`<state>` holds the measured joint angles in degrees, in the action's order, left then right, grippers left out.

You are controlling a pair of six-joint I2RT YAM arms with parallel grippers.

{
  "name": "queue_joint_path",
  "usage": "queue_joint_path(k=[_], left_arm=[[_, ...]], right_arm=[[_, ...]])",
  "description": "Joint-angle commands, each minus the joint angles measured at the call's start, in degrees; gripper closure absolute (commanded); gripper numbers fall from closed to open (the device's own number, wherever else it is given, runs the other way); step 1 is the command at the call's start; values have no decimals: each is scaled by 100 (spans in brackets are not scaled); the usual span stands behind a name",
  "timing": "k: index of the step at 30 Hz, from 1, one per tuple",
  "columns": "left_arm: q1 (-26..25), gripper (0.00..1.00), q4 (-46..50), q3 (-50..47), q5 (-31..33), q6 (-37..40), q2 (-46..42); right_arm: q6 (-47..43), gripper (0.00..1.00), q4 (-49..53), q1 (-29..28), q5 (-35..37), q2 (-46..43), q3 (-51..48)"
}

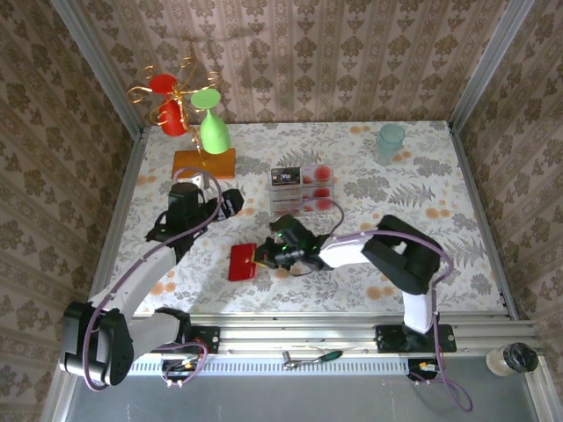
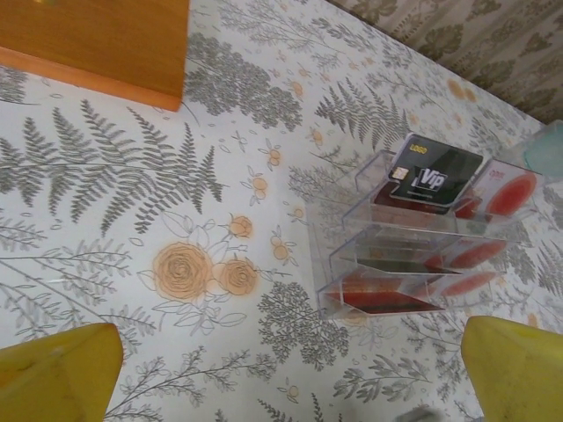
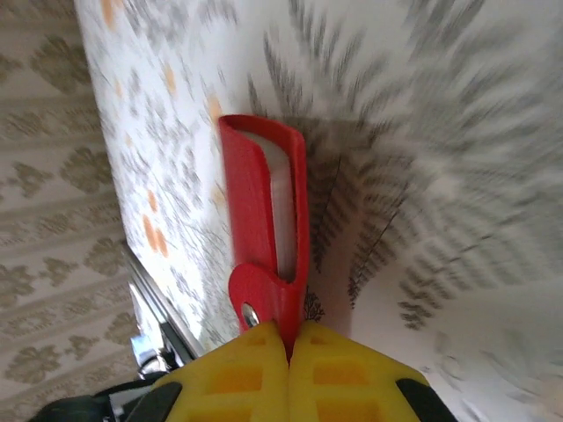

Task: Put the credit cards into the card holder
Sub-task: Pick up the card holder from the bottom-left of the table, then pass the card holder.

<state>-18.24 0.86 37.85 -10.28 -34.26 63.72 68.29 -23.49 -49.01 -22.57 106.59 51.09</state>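
The card holder (image 3: 264, 202), held off the tabletop (image 3: 422, 132), is pinched at its red edge by the closed right hand (image 3: 290, 338), presumably to steady its pocket. The credit cards (image 2: 435, 176) are stacked in a clear tray (image 2: 339, 264); near it the left hand (image 2: 290, 369) is held wide open, likely for picking one.

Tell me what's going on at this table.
The right hand is shut on one edge of the red card holder, near the front of the table. The left hand hangs open above the table, close to the clear tray. The cards sit in the tray, and neither hand is on one.
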Motion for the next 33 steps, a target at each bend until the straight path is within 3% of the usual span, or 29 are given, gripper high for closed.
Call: queue_joint_path(k=[1,8,14,23,33], left_arm=[[-29,0,-404,-67,-614,-4,149],[-564,0,-1199,-39,-1018,-483,509],[-886,3,-2362,123,-1210,-1307,1041],[-1309,9,-2953,539,-1279,-1697,1729],[-1428,28,-3877,399,-1466,-2273,2146]], right_arm=[[-486,100,285,537,-422,-986,-168],[-1695,100,2020,1767,-1167,-2412,-25],[-1633,100,2029,2485,-1894,-2643,-48],[-1381,100,1691,2566,-2212,-2643,-60],[-1357,100,1624,2595,-2265,-2648,-42]])
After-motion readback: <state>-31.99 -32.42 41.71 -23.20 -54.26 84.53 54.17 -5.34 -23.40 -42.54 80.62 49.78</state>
